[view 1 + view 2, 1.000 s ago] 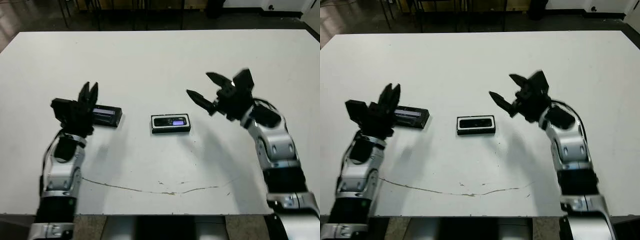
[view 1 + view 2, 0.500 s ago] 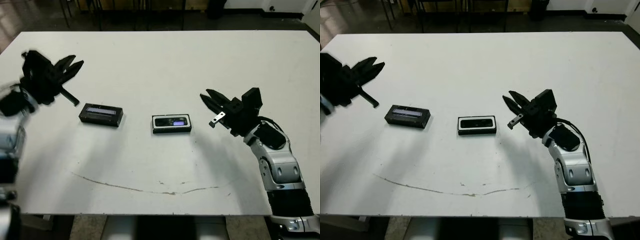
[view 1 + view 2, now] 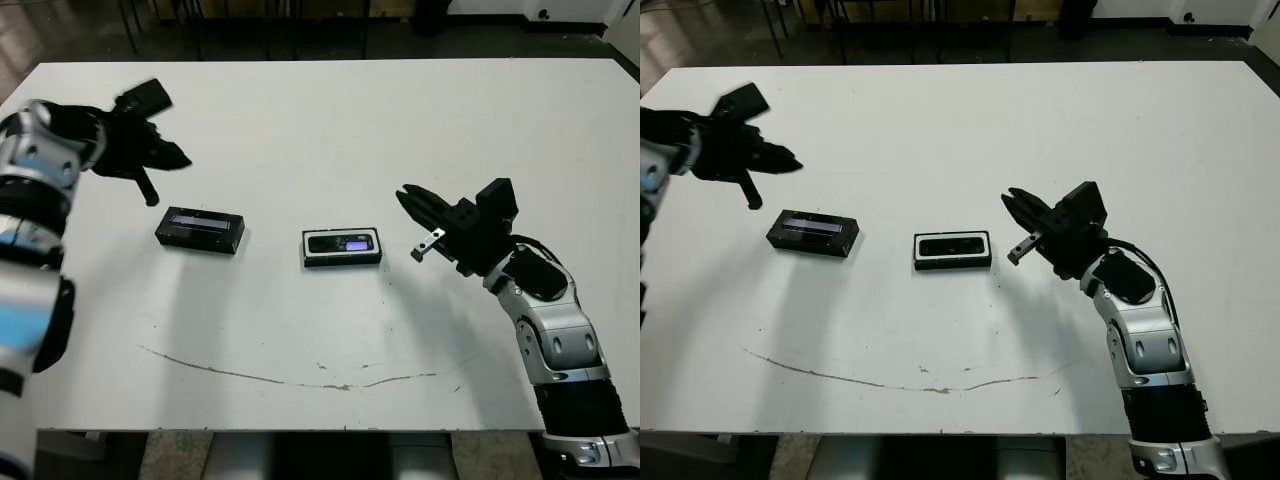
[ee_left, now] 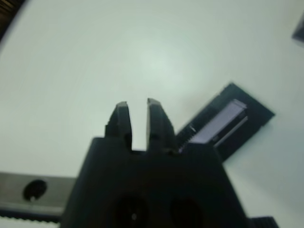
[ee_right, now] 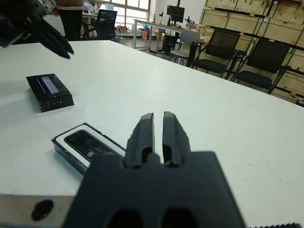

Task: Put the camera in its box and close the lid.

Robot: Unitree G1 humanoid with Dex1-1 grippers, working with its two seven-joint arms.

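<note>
The camera (image 3: pixel 343 243) lies inside the white-lined box (image 3: pixel 310 258) at the middle of the table, its small screen glowing purple. To the left of the box lies the black lid (image 3: pixel 200 229), flat on the table, pale strip up. My left gripper (image 3: pixel 183 159) hovers above and behind the lid, shut and holding nothing; the left wrist view shows the lid (image 4: pixel 228 123) just past its fingers. To the right of the box, a little apart from it, my right gripper (image 3: pixel 403 192) is shut on nothing. The right wrist view shows the box (image 5: pixel 64 142) and the lid (image 5: pixel 50 90) ahead.
A thin dark crack line (image 3: pixel 300 378) runs across the white table near its front edge. Chairs (image 5: pixel 223 52) and desks stand beyond the far edge.
My left arm has left the lid's side and swung back-left, its gripper now pointing right. My right gripper has shut and drawn back to the right of the box.
</note>
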